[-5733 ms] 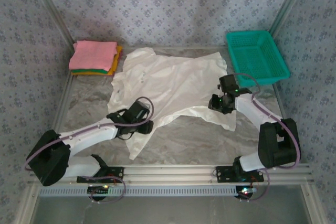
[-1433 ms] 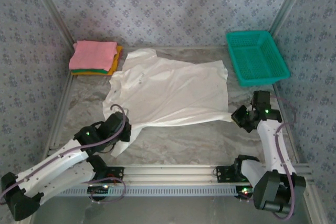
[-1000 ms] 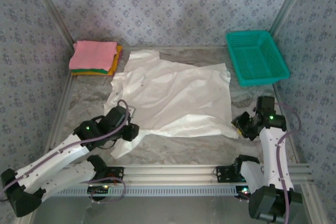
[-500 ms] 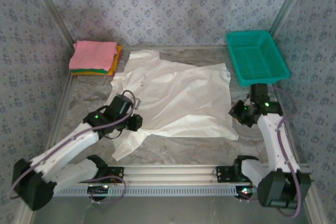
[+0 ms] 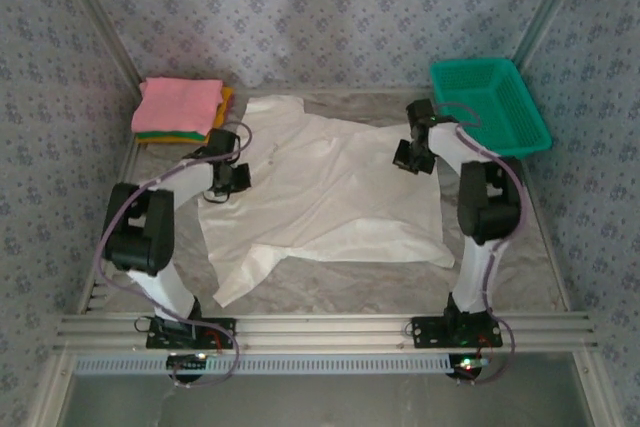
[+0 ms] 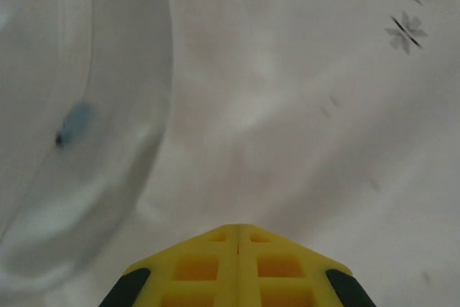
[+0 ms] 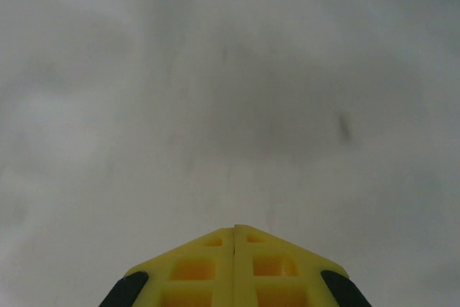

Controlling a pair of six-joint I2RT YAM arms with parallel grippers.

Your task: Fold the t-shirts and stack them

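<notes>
Both arms have swung from the near hem up to the far end of the white t-shirt (image 5: 330, 197), which lies spread in the middle of the table (image 5: 340, 277). The left gripper (image 5: 228, 182) sits at its left edge and the right gripper (image 5: 405, 159) at its right, yellow fingers now pressed flush together, though I can't tell if cloth is caught. I'd call this the start of a push away from me, not a fold. The teal mesh basket (image 5: 495, 107) at far right holds nothing, and the folded stack (image 5: 178, 107), pink on top, waits far left.
</notes>
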